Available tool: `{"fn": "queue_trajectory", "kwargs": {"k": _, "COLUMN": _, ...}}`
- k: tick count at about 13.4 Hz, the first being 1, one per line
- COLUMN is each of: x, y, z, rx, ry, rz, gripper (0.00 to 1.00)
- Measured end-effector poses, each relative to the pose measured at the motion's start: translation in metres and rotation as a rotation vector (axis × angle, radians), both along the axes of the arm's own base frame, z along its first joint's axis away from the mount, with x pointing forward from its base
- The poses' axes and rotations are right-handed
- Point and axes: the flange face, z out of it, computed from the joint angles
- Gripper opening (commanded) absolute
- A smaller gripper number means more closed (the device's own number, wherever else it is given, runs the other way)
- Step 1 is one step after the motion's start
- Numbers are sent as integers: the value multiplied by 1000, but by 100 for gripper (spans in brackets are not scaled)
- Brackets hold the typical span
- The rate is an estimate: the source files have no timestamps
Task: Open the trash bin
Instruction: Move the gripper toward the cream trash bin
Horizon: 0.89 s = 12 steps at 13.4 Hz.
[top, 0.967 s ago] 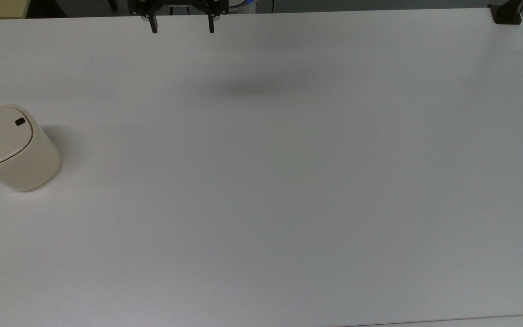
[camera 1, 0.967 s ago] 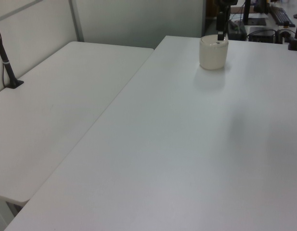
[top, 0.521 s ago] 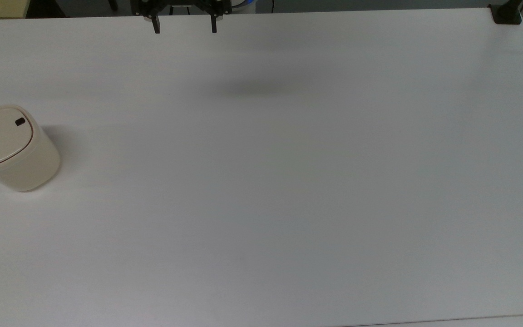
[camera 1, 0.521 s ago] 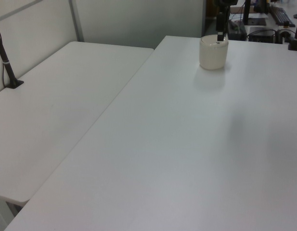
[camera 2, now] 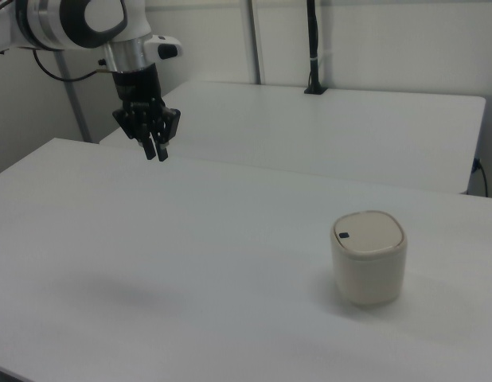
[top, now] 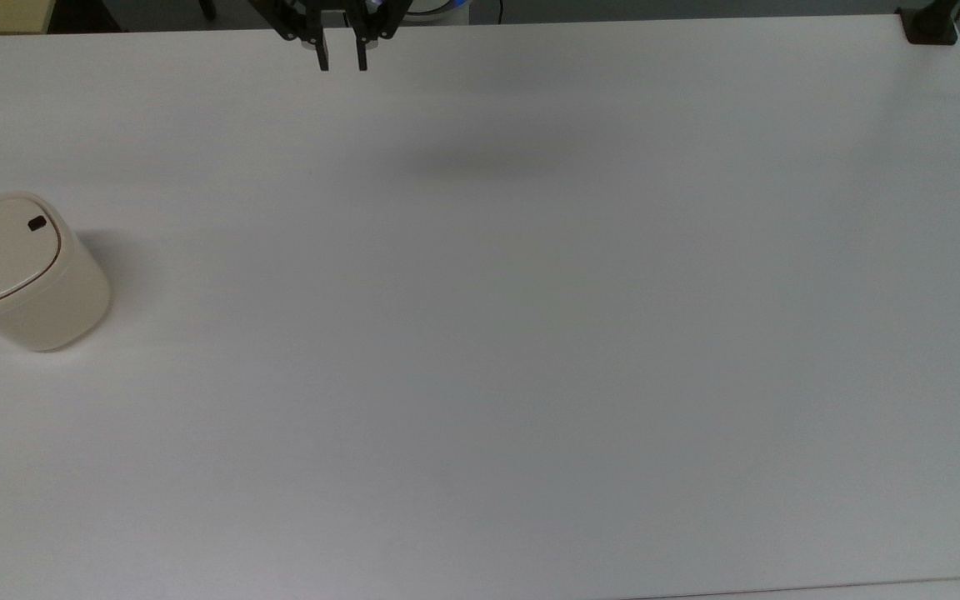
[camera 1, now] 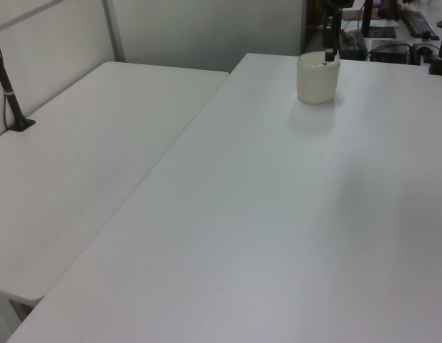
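1. Since the earlier frames the gripper has narrowed: its two fingers, then spread wide at the top edge of the top view, now stand close together with a slim gap between them.
2. It grasps nothing and touches nothing, hanging above the bench in the upper left of the right view.
3. The trash bin has not shifted; it stands upright at the left edge of the top view, lid shut, well apart from the gripper.
4. In the right view the trash bin sits at lower right.
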Motion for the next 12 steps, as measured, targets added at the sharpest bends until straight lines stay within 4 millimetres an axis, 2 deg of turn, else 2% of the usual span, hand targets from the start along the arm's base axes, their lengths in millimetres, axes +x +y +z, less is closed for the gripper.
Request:
{"fn": "queue_trajectory", "kwargs": {"k": 4, "x": 0, "y": -3, "z": 0, "rx": 0, "ry": 0, "rz": -5, "gripper": 0}}
{"fn": "queue_trajectory", "kwargs": {"k": 6, "x": 0, "y": -14, "z": 2, "rx": -1, "ry": -5, "rz": -26, "gripper": 0}}
{"fn": "queue_trajectory", "kwargs": {"k": 7, "x": 0, "y": -23, "z": 3, "rx": -1, "ry": -7, "rz": -41, "gripper": 0}}
{"fn": "queue_trajectory", "kwargs": {"k": 10, "x": 5, "y": -68, "z": 0, "rx": -5, "ry": -37, "rz": -118, "gripper": 0}}
{"fn": "queue_trajectory", "kwargs": {"k": 12, "x": 13, "y": -104, "z": -13, "rx": -14, "ry": -62, "rz": -175, "gripper": 0}}
